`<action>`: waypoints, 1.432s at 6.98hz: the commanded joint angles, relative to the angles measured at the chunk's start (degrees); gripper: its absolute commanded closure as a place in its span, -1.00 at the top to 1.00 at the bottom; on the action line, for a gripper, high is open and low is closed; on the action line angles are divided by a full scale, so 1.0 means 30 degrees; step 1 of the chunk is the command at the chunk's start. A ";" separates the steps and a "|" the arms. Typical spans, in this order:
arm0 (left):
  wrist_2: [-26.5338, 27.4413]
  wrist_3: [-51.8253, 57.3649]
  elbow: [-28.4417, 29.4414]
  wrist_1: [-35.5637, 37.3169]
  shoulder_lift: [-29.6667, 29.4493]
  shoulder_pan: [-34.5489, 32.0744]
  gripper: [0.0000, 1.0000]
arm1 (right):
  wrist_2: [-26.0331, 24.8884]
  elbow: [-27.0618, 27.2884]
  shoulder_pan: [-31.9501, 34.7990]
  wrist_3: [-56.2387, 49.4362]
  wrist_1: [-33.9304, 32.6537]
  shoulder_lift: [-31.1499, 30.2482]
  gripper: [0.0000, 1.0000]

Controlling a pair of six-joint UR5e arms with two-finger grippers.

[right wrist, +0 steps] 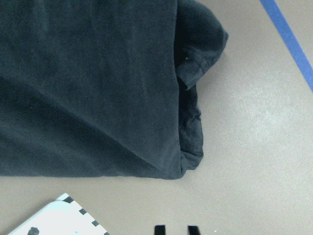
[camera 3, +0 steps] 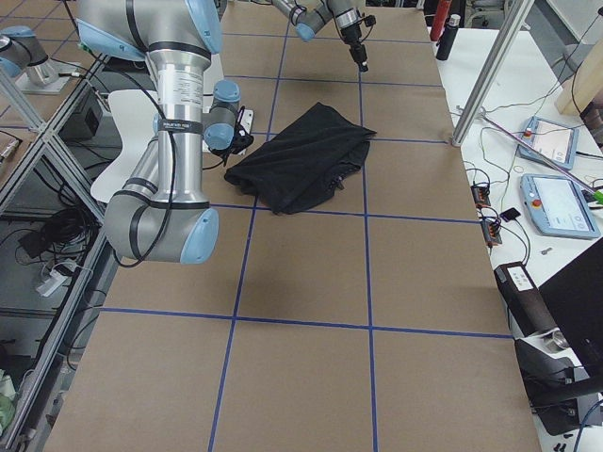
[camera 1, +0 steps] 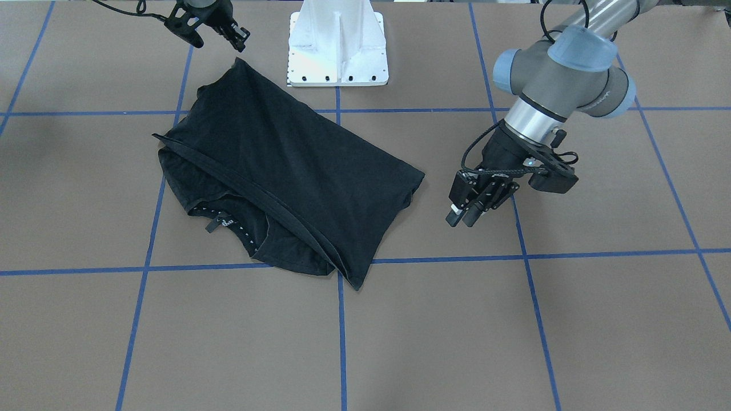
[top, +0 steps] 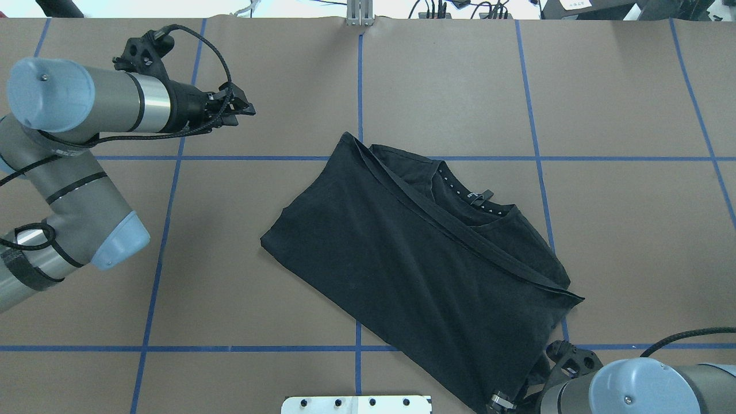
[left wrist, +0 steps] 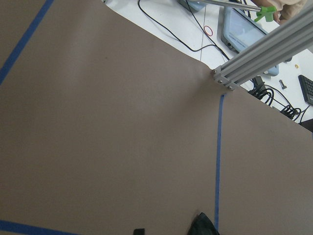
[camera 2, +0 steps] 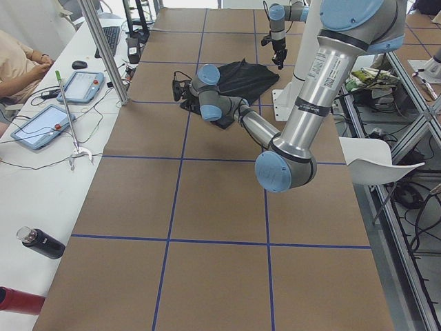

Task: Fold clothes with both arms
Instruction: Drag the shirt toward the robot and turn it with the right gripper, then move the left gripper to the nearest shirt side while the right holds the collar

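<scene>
The black T-shirt [camera 1: 297, 165] lies folded and askew in the middle of the table, collar and neck label showing along one edge [top: 480, 201]; its logo is hidden. It also shows in the overhead view [top: 402, 259] and the right wrist view [right wrist: 88, 83]. My left gripper [camera 1: 464, 218] hangs above bare table apart from the shirt, fingers partly open and empty; it shows overhead too [top: 248, 108]. My right gripper [camera 1: 240, 33] hovers over the shirt's corner nearest the base, empty, its fingertips [right wrist: 159, 229] a small gap apart.
The white pedestal base [camera 1: 337, 51] stands beside the shirt's near corner and shows in the right wrist view [right wrist: 54, 218]. Blue tape lines [camera 1: 341, 342] grid the brown table. An aluminium post [left wrist: 264, 46] stands at the far edge. Tablets [camera 2: 41, 127] lie on the side bench.
</scene>
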 commanded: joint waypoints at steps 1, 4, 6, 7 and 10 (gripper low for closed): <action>0.0911 -0.1309 -0.2500 0.4435 0.0004 0.2006 0.03 | 0.0177 0.0034 0.1309 0.0224 0.0003 0.0159 1.00; 0.3759 -0.2481 -0.3951 0.7190 0.0412 0.4913 0.05 | 0.0354 -0.0403 0.5817 -0.0098 0.0003 0.1237 1.00; 0.4142 -0.2777 -0.3952 0.7249 0.0850 0.5646 0.05 | 0.0442 -0.2212 0.8747 -0.1492 -0.0055 0.3748 1.00; 0.4897 -0.3358 -0.3923 0.7220 0.1143 0.6199 0.05 | 0.0646 -0.2483 0.9747 -0.2143 -0.0084 0.3994 1.00; 0.5724 -0.3686 -0.3719 0.7132 0.1788 0.6937 0.04 | 0.0648 -0.3797 1.0811 -0.3378 -0.0085 0.4231 1.00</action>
